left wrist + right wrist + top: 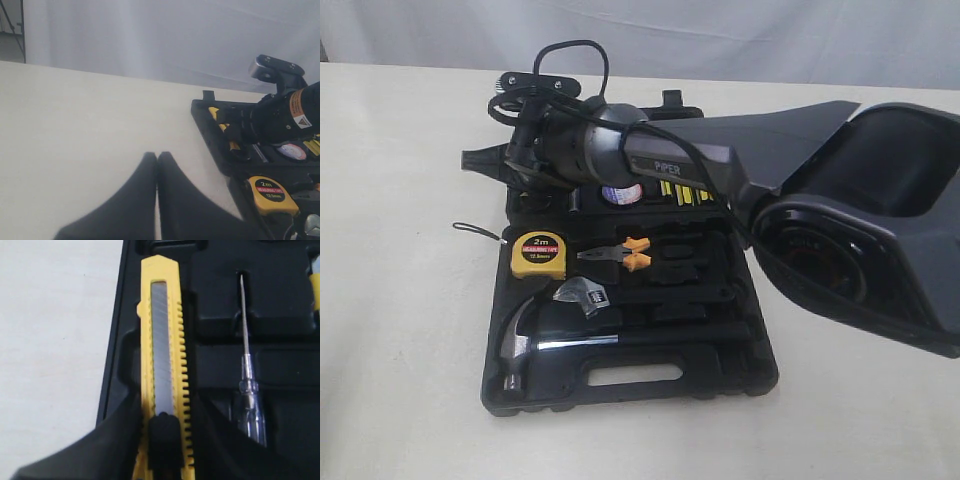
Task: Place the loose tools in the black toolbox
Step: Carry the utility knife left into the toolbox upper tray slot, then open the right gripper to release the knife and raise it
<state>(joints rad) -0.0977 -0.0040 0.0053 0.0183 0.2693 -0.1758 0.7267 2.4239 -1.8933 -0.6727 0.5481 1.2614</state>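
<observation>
The black toolbox [720, 375] lies open on the table. The yellow tape measure [538, 253] and the orange-handled pliers [620, 255] rest in its tray, and the tape roll [620, 194] sits farther back. My right gripper [162, 410] is shut on the yellow-black utility knife [165, 340], held lengthwise over a recess by the toolbox [220, 300] edge. In the exterior view this gripper [485, 160] reaches across to the box's far left, and the knife is hidden there. My left gripper [157, 157] is shut and empty over bare table, left of the tape measure [270, 195].
A chrome hammer [520, 345] and a wrench [582, 297] lie in the front of the tray, with yellow-handled screwdrivers [682, 192] at the back. A clear-handled tester screwdriver [247, 390] lies beside the knife. A large black shape [880, 230] fills the right of the exterior view.
</observation>
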